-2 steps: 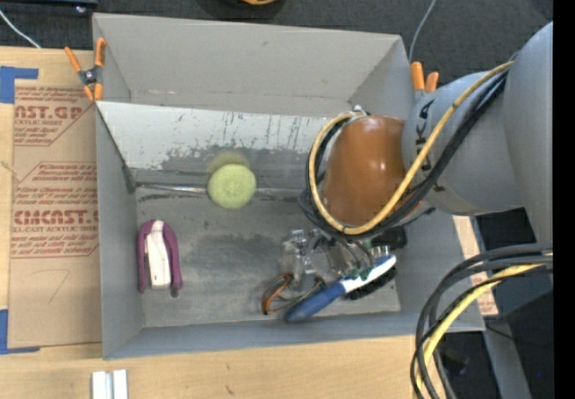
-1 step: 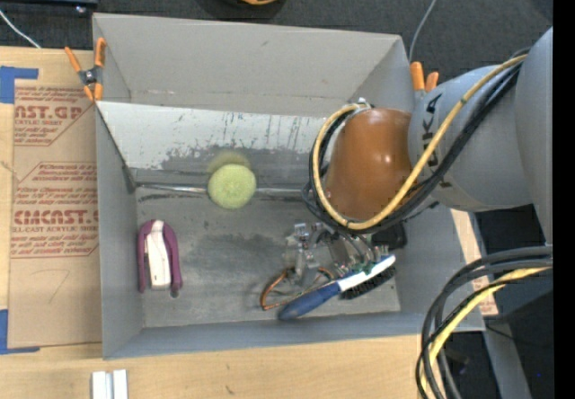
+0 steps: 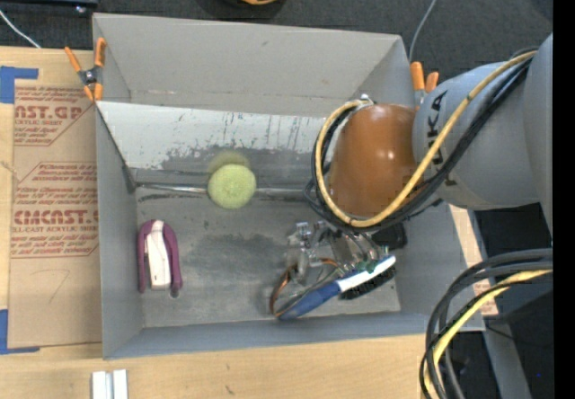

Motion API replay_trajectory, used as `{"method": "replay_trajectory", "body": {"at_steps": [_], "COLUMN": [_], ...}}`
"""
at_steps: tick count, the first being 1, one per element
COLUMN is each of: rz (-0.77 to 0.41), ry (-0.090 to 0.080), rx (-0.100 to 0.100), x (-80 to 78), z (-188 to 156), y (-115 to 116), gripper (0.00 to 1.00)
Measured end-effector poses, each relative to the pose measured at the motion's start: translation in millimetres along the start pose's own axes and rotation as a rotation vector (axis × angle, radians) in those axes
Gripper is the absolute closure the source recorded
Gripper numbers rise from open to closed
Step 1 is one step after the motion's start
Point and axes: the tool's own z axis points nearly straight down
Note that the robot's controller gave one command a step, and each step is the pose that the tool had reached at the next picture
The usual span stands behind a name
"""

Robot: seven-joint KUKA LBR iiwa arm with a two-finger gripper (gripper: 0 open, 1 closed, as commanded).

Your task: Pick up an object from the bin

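Observation:
My gripper [image 3: 305, 246] is down in the front right part of the bin, its metal end just under the arm's brown dome. Right in front of it lies a brush with a blue handle [image 3: 313, 297] and a white head with dark bristles, slanting up toward the right wall. The gripper's tip is just above the handle end of this brush; whether it touches the brush cannot be made out. A yellow-green tennis ball [image 3: 232, 185] rests against the back wall, well to the gripper's left.
A purple and white stapler-like thing [image 3: 157, 255] lies by the left wall. The arm and its cables cover the bin's right side. Bare floor stretches between the purple thing and the gripper.

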Motion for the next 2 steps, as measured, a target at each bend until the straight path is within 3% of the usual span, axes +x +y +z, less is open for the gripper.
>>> {"method": "replay_trajectory", "body": {"at_steps": [1, 2], "rz": [0.000, 0.000], "ry": [0.006, 0.000], "rx": [-0.001, 0.000], "x": [2.0, 0.5], "z": [-28.7, -48.7], "y": [0.5, 0.5], "gripper": [1.00, 1.00]}}
